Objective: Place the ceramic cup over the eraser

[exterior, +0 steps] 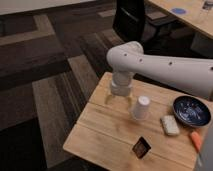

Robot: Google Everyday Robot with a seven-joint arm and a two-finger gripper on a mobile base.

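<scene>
The white ceramic cup [141, 107] stands on the wooden table [100, 132], near its middle, with its narrow end up. The dark eraser [142, 147] with a tan edge lies near the table's front edge, straight in front of the cup and apart from it. My gripper [120, 98] hangs from the white arm over the table's far left edge, left of the cup and not touching it. Its fingers point down, spread apart and empty.
A pale oblong block [170, 125] lies right of the cup, and a dark blue bowl [191, 111] sits behind it. An orange object [196, 141] lies at the right edge. A black chair [132, 20] and another table [195, 17] stand behind.
</scene>
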